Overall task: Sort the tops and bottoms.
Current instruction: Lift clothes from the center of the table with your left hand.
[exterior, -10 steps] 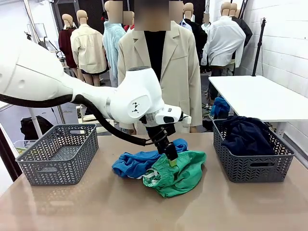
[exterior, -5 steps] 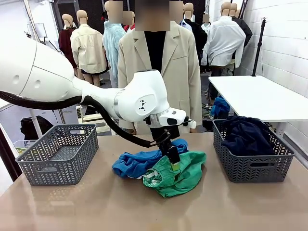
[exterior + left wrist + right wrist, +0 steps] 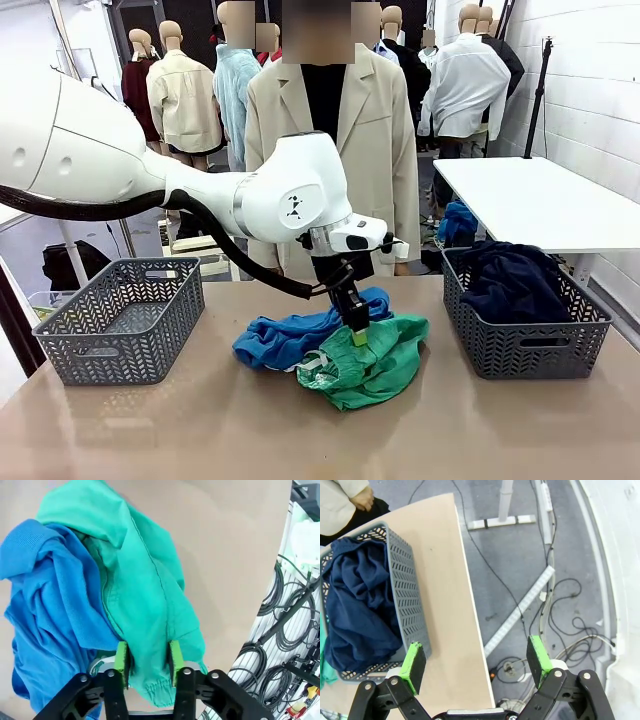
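My left gripper (image 3: 148, 662) pinches a fold of the green drawstring bottoms (image 3: 150, 595).
Their length runs toward 12 o'clock from my pads, and the blue top (image 3: 45, 605) overlaps them at 9 o'clock. My right gripper (image 3: 476, 662) is spread wide.

mid: clothes heap (image 3: 335, 352) | ends: left basket (image 3: 120, 322), right basket (image 3: 525, 345) | near table (image 3: 180, 435): free

On the tan table (image 3: 140, 430) stand two grey mesh baskets: the left basket (image 3: 120, 320) near one end, the right basket (image 3: 525, 352) near the other. A person in a beige coat (image 3: 375, 140) stands at the far side, with a white table (image 3: 540, 200) and a black stand (image 3: 541, 95) behind; cables (image 3: 555, 600) trail over the floor
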`<move>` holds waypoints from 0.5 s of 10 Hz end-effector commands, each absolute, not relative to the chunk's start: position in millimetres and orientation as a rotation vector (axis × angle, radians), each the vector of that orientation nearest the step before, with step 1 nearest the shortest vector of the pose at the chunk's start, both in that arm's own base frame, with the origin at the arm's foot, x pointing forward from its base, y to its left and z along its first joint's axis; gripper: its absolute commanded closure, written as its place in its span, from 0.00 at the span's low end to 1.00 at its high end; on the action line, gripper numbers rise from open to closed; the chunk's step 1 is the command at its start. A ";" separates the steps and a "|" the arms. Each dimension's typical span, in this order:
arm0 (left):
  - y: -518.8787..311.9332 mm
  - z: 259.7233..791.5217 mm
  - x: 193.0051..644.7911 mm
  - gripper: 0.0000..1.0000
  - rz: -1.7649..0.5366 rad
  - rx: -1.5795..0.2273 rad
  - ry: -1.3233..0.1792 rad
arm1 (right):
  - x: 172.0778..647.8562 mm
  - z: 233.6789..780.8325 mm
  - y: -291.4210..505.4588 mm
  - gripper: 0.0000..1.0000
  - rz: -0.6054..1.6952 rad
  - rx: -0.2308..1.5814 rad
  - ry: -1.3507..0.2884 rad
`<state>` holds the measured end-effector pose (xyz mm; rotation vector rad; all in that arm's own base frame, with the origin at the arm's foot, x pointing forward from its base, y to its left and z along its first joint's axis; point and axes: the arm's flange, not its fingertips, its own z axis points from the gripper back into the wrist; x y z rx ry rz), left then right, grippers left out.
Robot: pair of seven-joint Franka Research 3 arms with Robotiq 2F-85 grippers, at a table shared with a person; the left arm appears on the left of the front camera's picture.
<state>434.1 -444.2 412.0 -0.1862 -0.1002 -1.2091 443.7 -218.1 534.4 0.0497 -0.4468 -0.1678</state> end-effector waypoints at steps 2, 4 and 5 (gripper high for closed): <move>-434.8 412.2 427.7 1.00 -1.234 -0.223 -0.057 | 442.6 534.6 -216.5 0.00 -0.181 0.037 -0.434; -434.8 412.6 428.6 1.00 -1.233 -0.232 -0.053 | 442.6 534.6 -216.5 0.00 -0.181 0.037 -0.434; -435.0 412.5 428.8 1.00 -1.242 -0.237 -0.049 | 442.6 534.6 -216.5 0.00 -0.181 0.037 -0.434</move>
